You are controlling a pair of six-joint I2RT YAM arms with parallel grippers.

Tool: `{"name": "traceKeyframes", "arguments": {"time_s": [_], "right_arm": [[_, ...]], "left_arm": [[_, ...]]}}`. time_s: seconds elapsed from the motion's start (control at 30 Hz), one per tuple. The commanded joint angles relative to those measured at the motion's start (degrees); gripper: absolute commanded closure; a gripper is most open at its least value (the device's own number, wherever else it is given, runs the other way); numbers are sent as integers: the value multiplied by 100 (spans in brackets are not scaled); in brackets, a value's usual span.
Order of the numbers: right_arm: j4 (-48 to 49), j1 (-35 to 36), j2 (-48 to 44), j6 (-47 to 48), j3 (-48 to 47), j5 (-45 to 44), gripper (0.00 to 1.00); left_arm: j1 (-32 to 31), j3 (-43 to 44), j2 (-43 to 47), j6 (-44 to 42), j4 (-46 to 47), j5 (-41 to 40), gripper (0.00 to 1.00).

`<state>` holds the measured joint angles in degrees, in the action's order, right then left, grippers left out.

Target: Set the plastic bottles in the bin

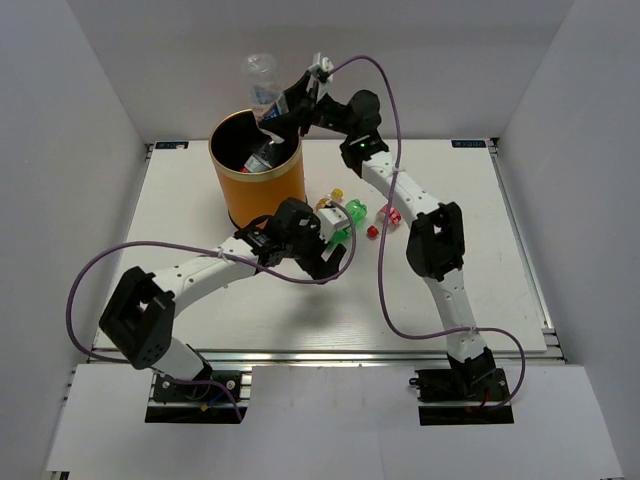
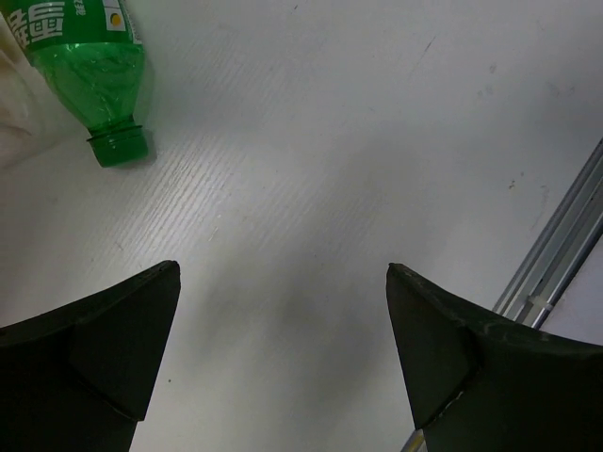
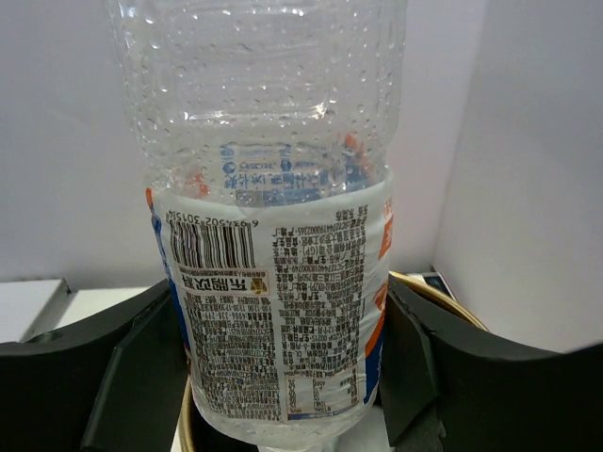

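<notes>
The right gripper [image 3: 283, 363] pinches a clear bottle [image 3: 273, 235] (jaws on its labelled middle), holding it up above the orange bin [image 1: 265, 190]. The left gripper [image 2: 283, 273] hangs spread over the table [image 2: 358, 141], near a green bottle [image 2: 89, 56].

Orange bin [image 1: 262, 195], green bottle [image 2: 92, 66], clear white-labelled bottle [image 3: 273, 282].

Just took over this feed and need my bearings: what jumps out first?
The right gripper clamps a clear labelled bottle above the orange bin at the table's back left. The left gripper hangs open over bare table beside a green bottle, with more small bottles scattered just right of the bin.
</notes>
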<state>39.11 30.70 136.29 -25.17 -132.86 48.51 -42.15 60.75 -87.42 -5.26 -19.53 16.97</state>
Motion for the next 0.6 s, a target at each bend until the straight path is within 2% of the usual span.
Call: {"name": "traceKeyframes", "arguments": {"time_s": [0.0,0.03,0.07,0.1,0.17,0.2,0.43,0.57], "right_arm": [[554,155,-15,-93,-198,-456,100],[519,182,-15,-128,-127,-518,90],[527,208,3,-111,-48,-605,75],[518,261,-6,-76,170,-623,41],[440,279,3,46,295,-763,15],[378,288,12,134,304,-782,10],[44,-2,-102,724,146,-1063,10],[-105,-318,-741,811,540,-1089,10]], "left_arm": [[-74,-238,409,261,11,-264,0],[-126,-239,514,314,11,-265,0],[-127,-335,567,367,11,-395,0],[-127,-414,568,420,71,-449,0],[-127,-415,647,482,194,-511,0],[-127,-415,647,482,195,-598,0],[-179,-3,85,376,511,-792,0],[-179,366,-301,78,661,-976,0]]}}
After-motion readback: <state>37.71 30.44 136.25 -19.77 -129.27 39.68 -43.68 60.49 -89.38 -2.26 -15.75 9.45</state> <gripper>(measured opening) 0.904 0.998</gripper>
